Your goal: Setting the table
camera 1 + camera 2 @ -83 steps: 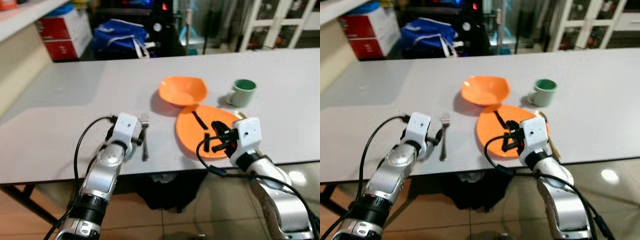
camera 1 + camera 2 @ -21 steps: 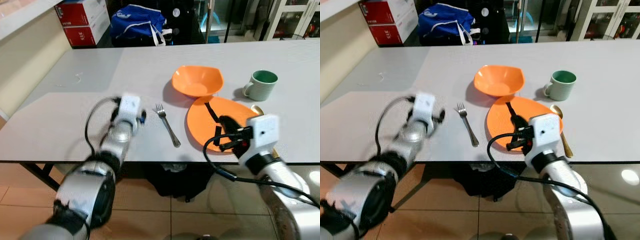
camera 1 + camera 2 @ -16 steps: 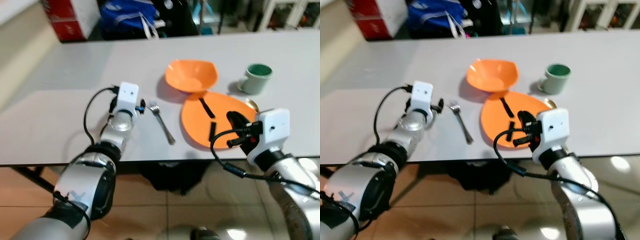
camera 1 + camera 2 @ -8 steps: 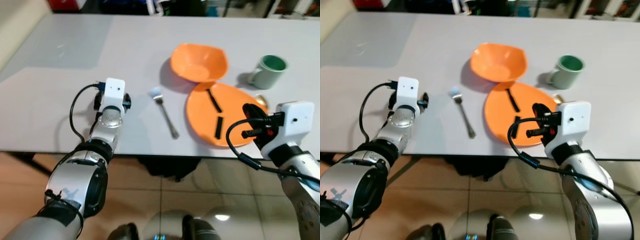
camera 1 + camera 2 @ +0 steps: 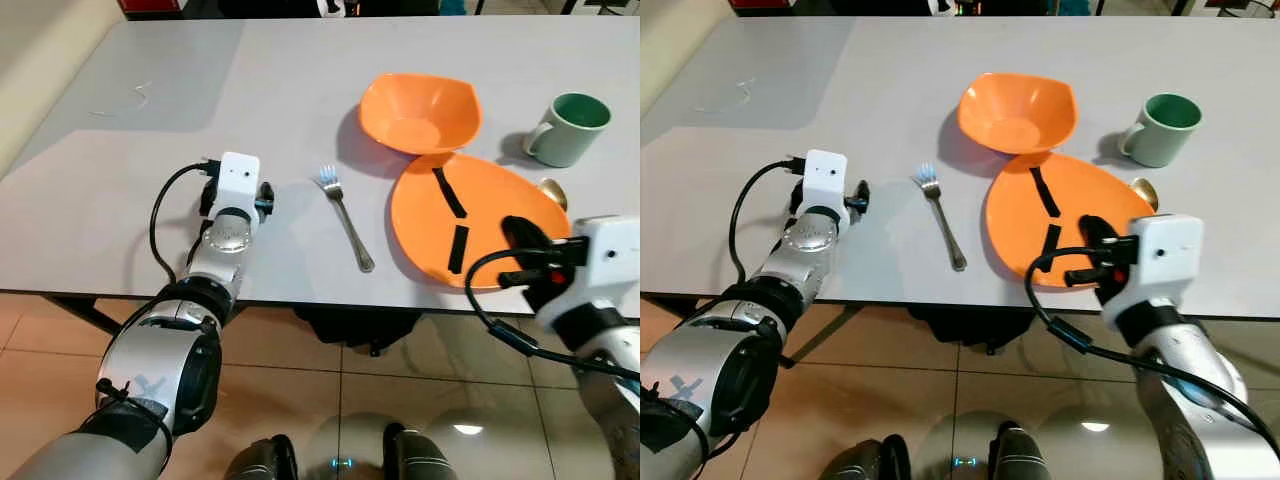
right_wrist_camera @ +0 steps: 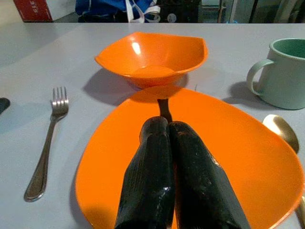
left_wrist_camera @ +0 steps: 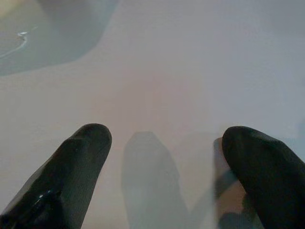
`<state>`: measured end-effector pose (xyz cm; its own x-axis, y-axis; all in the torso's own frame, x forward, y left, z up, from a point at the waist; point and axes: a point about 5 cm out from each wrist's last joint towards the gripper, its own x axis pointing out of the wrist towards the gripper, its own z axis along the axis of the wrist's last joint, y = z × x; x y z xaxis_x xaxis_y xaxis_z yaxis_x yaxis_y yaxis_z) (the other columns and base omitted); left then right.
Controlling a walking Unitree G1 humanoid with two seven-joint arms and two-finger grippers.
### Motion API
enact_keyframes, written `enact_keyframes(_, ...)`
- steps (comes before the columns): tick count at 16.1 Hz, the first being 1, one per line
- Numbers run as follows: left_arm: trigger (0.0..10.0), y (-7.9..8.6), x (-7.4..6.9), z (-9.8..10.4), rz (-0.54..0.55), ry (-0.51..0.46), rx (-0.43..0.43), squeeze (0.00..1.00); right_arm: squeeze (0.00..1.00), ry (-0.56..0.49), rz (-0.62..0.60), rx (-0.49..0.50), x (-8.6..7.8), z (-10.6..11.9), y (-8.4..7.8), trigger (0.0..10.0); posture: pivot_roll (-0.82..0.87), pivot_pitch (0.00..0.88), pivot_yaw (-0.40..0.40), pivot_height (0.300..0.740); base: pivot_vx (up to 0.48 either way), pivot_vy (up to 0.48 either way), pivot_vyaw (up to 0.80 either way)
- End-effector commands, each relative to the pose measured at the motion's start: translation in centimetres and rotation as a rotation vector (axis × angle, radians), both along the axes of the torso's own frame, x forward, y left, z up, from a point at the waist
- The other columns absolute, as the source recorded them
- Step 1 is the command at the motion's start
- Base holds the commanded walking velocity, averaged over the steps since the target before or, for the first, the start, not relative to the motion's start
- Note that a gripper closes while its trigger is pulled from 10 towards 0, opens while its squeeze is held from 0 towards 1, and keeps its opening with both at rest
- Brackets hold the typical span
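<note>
On the grey table (image 5: pixel 120 150) you have one flat orange plate (image 5: pixel 490 225), one orange bowl (image 5: pixel 420 98), one pale green mug (image 5: pixel 568 128), one gold spoon (image 5: pixel 551 190) and one silver fork (image 5: pixel 345 217). The fork lies left of the plate, tines to the far side, handle toward the near edge. Your left gripper (image 7: pixel 164 162) rests low over bare table left of the fork, fingers spread; your right gripper (image 6: pixel 166 131) reaches over the plate's near edge, fingers pressed together and empty.

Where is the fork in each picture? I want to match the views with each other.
Left eye view: the fork lies left of the plate, near the table's front edge.
Right eye view: same place, tines toward the bowl.
Right wrist view: at the picture's left side, beside the plate.
Left wrist view: bare table beyond the open jaws.
Shared landmark: the plate.
</note>
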<state>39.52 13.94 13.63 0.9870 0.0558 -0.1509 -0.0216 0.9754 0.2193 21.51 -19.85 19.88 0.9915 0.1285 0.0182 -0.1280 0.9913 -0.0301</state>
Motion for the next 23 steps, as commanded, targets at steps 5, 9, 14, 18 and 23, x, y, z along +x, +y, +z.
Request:
enact_keyframes(5,10.0,-4.1,-0.6,-1.4,-0.165,0.106,-0.077,0.00,0.00,-0.009,-0.031,-0.009,-1.1,0.6,-0.4,10.0,-0.39,0.235,0.107,0.740,0.000,0.000,0.00)
enact_keyframes(9,10.0,-6.1,-0.7,-0.8,-0.249,0.093,-0.109,0.00,0.00,-0.008,-0.040,-0.011,-1.4,0.8,-0.5,10.0,-0.41,0.237,0.114,0.740,0.000,0.000,0.00)
enact_keyframes(14,10.0,-7.9,-0.7,-0.1,-0.325,0.072,-0.124,0.00,0.00,-0.007,-0.056,-0.023,-1.9,1.0,-0.9,10.0,-0.44,0.225,0.123,0.740,0.000,0.000,0.00)
enact_keyframes(18,10.0,-8.8,-0.7,0.3,-0.351,0.064,-0.127,0.00,0.00,-0.007,-0.074,-0.033,-2.4,1.0,-1.1,10.0,-0.47,0.217,0.138,0.740,0.000,0.000,0.00)
enact_keyframes(23,10.0,-7.3,0.0,1.3,-0.277,0.029,-0.114,0.00,0.00,-0.028,-0.078,-0.028,-2.2,1.4,-1.1,10.0,-0.45,0.201,0.146,0.740,0.000,0.000,0.00)
